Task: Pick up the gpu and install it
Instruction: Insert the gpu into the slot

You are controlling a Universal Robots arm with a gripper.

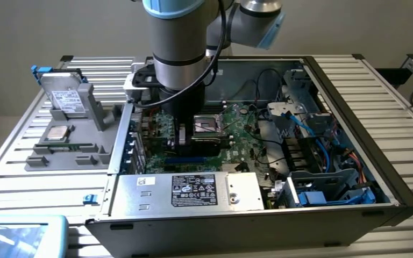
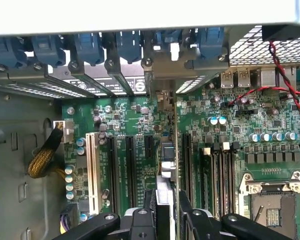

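In the wrist view the gpu [image 2: 165,165] is seen edge-on as a thin upright card running away from me over the green motherboard [image 2: 230,125]. Its silver end bracket [image 2: 162,67] sits at the case's rear slot openings. My gripper [image 2: 168,212] is shut on the card's middle, with one black finger [image 2: 149,212] on each side of it. The card stands over the dark expansion slots [image 2: 140,170], and I cannot tell whether its edge is seated. In the exterior view the arm [image 1: 178,64] reaches straight down into the open computer case [image 1: 350,107] at the board's left part.
Power supply [image 1: 192,191] fills the case's near side. The CPU socket [image 1: 210,124] lies just right of the arm. Red wires [image 2: 285,70] and a yellow braided cable [image 2: 45,155] flank the slots. Outside, a grey fixture [image 1: 70,150] holds a silver drive [image 1: 66,102].
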